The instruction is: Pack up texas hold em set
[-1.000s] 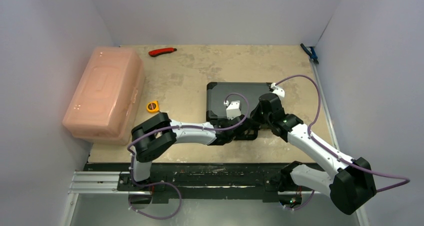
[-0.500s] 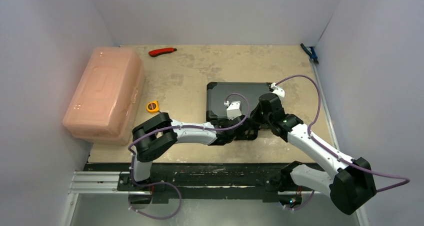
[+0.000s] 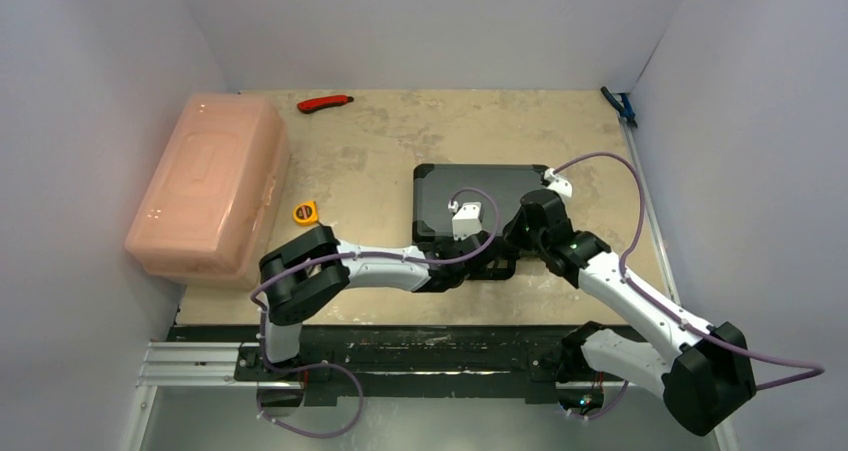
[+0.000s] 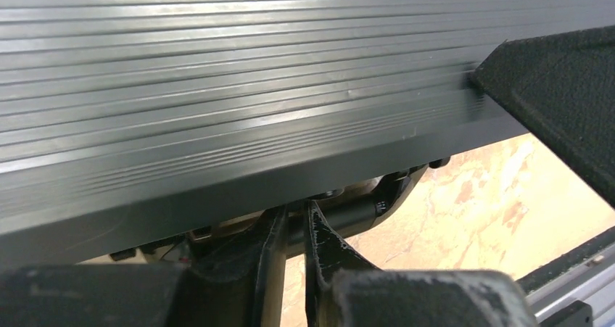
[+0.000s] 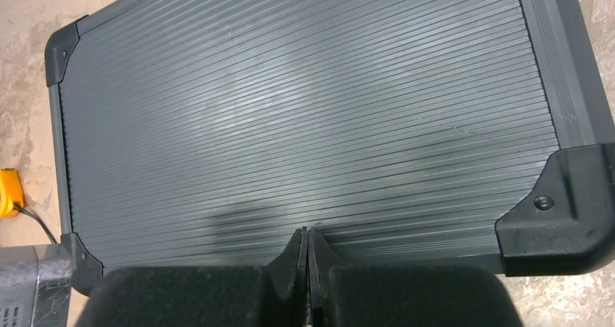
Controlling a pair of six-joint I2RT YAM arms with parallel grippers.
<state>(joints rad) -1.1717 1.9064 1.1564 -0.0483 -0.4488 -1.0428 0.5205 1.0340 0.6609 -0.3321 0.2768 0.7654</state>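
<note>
The closed black case [image 3: 478,187] lay flat on the table [image 3: 380,141], right of centre. The left claw [image 4: 294,234] sat low at its near edge, fingers a narrow slit apart, gripping nothing visible. The right claw [image 5: 305,241] was pressed shut and empty, tips over the ribbed lid.

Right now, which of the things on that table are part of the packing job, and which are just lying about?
Part of the job:
- the black case, lid down

Just lying about:
- the pink plastic box
- the red knife
- the yellow tape measure
- the blue tool in the far corner
</note>
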